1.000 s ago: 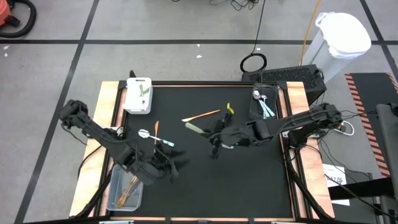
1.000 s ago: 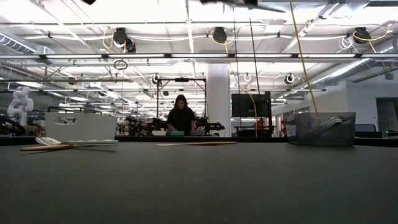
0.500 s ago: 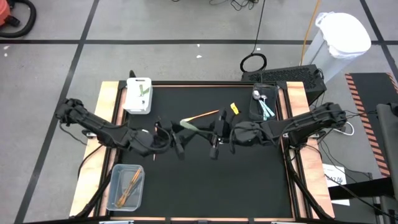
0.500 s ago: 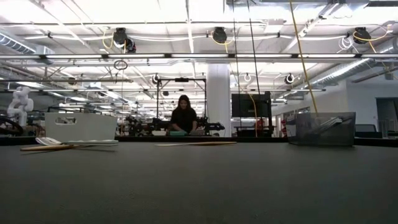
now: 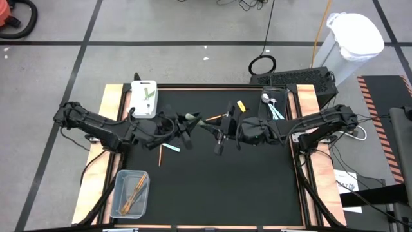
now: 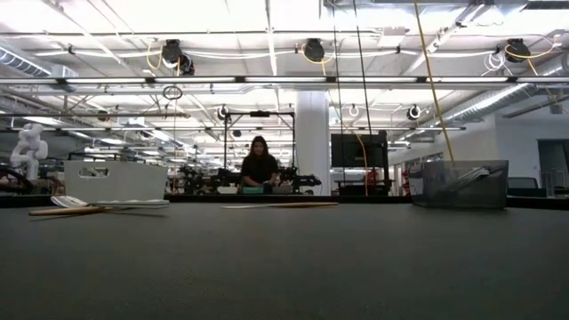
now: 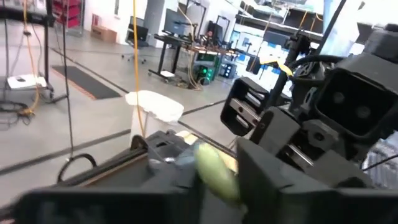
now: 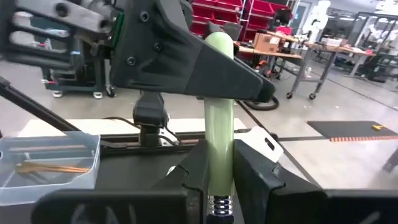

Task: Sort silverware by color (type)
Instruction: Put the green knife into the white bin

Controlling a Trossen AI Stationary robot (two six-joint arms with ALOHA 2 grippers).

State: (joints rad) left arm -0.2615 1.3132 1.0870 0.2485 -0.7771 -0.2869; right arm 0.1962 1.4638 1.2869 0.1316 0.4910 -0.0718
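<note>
Pale-green plastic sits in the right gripper (image 8: 221,158): its two fingers are closed tight on the handle of a knife (image 8: 217,93), which runs straight out from the gripper along the arm's own line. The far end of that handle meets the left gripper (image 5: 185,127). Whether the left gripper has closed on it I cannot tell.

From above, the two grippers face each other over the middle of the bench (image 5: 257,187), the left at about 9 o'clock from the right. The knife's long axis runs roughly along the 9-to-3 line between them. This looks like a hand-over, and the left arm is the nearer one to the white bin (image 5: 134,106), which lies at about 10 o'clock from the left gripper and already holds two green pieces.

An orange utensil (image 5: 160,154) and a blue-handled piece (image 5: 171,147) lie on the bench at about 7 o'clock from the left gripper.
</note>
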